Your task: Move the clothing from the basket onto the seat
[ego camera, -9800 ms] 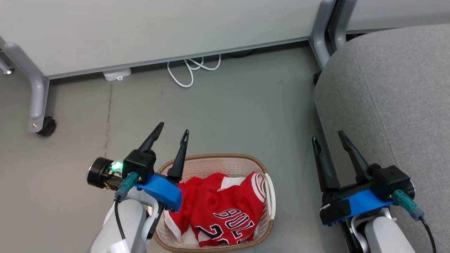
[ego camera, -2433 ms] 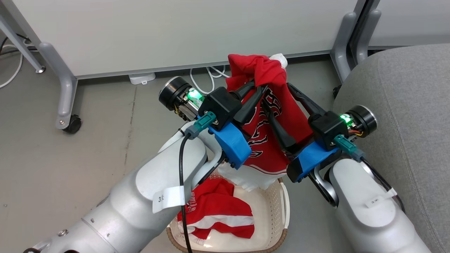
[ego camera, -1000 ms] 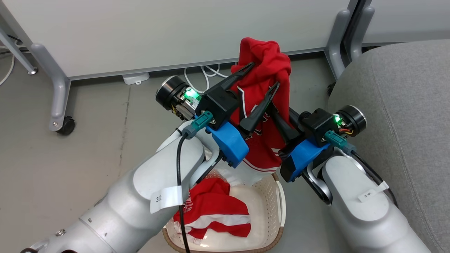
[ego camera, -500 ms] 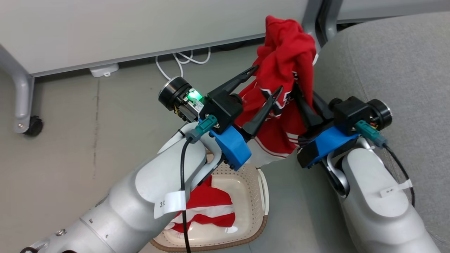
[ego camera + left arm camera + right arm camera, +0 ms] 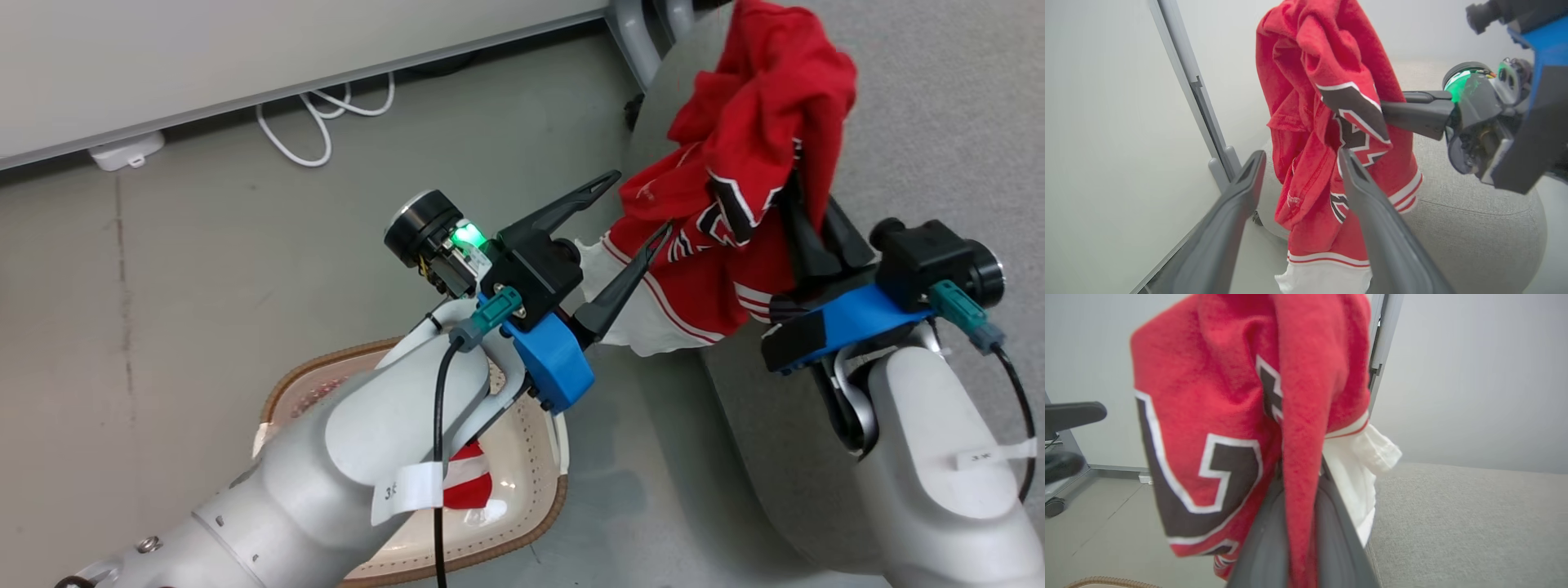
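Grey floor runs to a pale wall panel at 12 o'clock in the head view, with a white cable looped at its foot. The basket at 7 o'clock is largely hidden by the left forearm; a red-and-white garment shows inside it.

The right pincer is clenched on the clothing, a bunched red jersey, and its fingertips are buried in the folds. The bundle hangs over the near edge of the seat at 2 o'clock; contact with the seat cannot be determined.

In the left wrist view the bundle's long axis is vertical, white hem at 6 o'clock. The left pincer is released, fingers spread just beside the hem. The lettering is folded and unreadable.
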